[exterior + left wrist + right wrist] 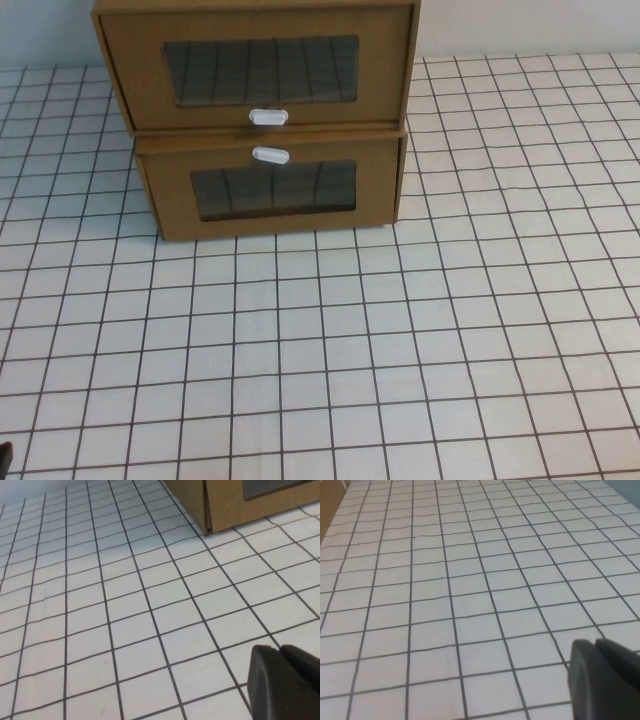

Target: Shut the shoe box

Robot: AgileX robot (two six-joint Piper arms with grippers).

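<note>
At the bench's far edge, the brown cardboard shoe box (256,68) with clear window and white tab below sits atop a similar brown box (272,190), protruding slightly. The left gripper (285,680) and right gripper (605,680) hover low over the near gridded bench (400,380), holding nothing; both are closed. A high or off-centre push could slide the whole upper box instead of seating the drawer.

The table (420,330) was covered with a white cloth (300,400) with a black grid. At its far side stood the lower brown box (270,190). The shoe box (260,65) rested on top of it.

The left gripper (285,685) and the right gripper (605,680) hung above the near part.
</note>
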